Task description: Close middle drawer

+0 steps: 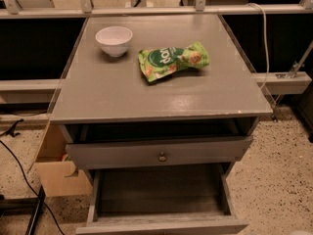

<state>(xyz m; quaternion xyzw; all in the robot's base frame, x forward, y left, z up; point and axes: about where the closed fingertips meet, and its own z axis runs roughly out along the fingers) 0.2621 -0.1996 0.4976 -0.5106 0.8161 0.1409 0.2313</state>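
Note:
A grey cabinet (161,89) stands in the middle of the camera view. Right under its top, a slim grey drawer (205,152) with a small round brass knob (162,156) stands slightly out. Below it, the middle drawer (161,195) is pulled far out and looks empty inside. Only the top edge of its front (161,226) shows, at the frame's bottom edge, and its knob is hidden. Any lower drawer is out of view. The gripper is not in view.
A white bowl (114,40) and a green snack bag (172,60) lie on the cabinet top. A cardboard box (56,173) and black cables (19,170) are on the speckled floor at the left. Rails and a white cable (264,43) run behind.

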